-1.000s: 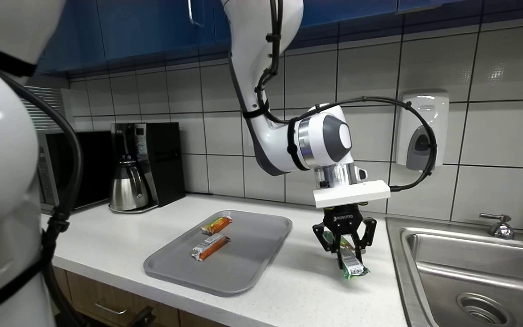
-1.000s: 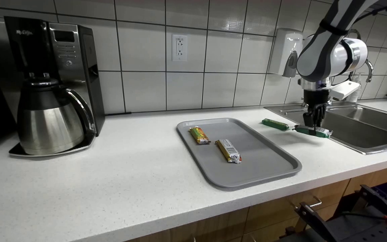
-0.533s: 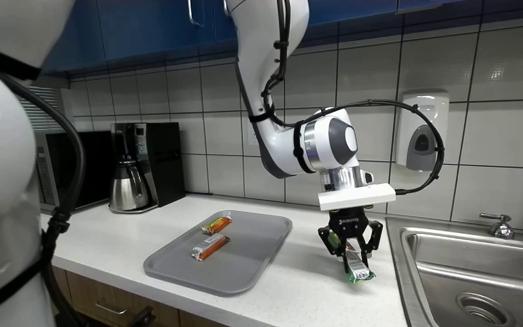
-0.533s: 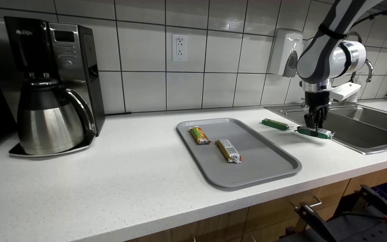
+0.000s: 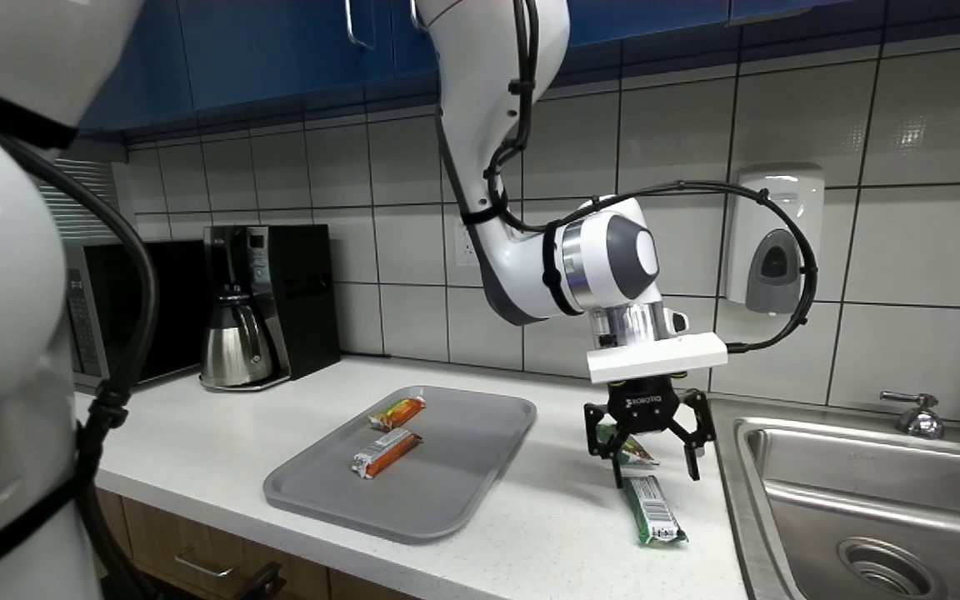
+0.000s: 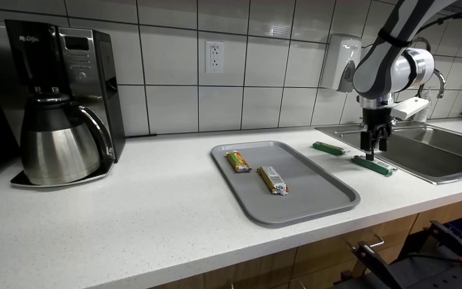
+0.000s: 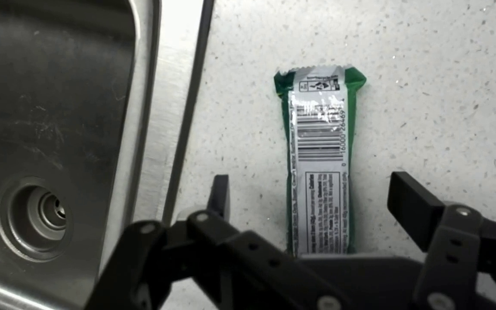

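The tabletop [image 6: 134, 208] bears the scene, with the sink [image 5: 905, 483] set into it and so giving it a sink edge. The coffee maker [image 6: 84, 88] stands near the back edge, well apart from the sink, probably so that splashes miss it. The tray [image 6: 307, 192] lies flat between those two, one corner close to the front edge, its raised rim likely there to stop things sliding off. The end effector [image 5: 655, 477] hangs between tray and sink, its jaws well apart and clamped on nothing. On the tray rest a front orange bar [image 5: 387, 452] and a rear orange bar [image 5: 397, 413]. A rear green bar [image 6: 329, 148] lies toward the back edge, near the front green bar [image 7: 320, 159] that the jaws straddle across its narrow width, presumably because its length would fit them less readily. This front green bar lies flat on the tabletop near the sink edge, white face up; the wrist view shows tabletop on both sides of it, so nothing appears to pinch it. Its long axis runs from back edge toward front edge, almost along the sink edge, its crimped end pointing frontward and veering slightly sinkward.
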{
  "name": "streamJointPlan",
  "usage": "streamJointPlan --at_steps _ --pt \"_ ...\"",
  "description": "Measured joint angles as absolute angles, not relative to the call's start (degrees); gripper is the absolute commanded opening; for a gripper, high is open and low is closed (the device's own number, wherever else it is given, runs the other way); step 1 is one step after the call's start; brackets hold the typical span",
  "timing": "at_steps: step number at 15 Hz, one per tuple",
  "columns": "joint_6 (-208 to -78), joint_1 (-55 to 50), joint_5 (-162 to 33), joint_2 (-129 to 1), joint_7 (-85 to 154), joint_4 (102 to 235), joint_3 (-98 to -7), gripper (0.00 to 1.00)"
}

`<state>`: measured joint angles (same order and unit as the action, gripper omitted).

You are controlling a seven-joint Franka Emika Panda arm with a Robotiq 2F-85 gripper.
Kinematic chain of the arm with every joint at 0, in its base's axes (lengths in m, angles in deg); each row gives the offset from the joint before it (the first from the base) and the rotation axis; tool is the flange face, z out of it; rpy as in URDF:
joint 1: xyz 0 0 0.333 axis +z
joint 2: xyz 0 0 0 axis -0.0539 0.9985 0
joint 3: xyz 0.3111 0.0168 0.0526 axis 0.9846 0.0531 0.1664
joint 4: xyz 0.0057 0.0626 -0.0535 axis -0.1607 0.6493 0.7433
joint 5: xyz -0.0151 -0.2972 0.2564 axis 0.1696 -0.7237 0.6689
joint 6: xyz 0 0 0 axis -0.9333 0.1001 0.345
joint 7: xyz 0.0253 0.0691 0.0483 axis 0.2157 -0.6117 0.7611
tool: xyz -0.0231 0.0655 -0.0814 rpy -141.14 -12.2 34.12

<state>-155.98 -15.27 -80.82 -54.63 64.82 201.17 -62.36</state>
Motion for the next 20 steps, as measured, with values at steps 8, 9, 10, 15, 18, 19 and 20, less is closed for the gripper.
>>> streamJointPlan --at_steps 8,9,10,15,18,19,20 --pt "-153.2 -13.9 -80.8 -56.2 60.3 200.1 -62.1 1.0" --pt "-152.4 -13.5 -80.8 -56.6 59.3 200.1 -62.0 1.0" --pt "-151.7 -13.1 -80.7 -56.9 58.3 200.1 -61.7 1.0" --pt "-148.3 -11.0 -80.2 -59.2 53.3 200.6 -60.0 1.0" --pt "-147.1 -9.7 -79.4 -60.5 50.4 201.3 -59.1 1.0" --pt "-146.9 -9.3 -78.9 -60.9 49.5 201.6 -58.8 1.0" --pt "-146.7 -9.0 -78.4 -61.2 48.6 201.9 -58.4 1.0"
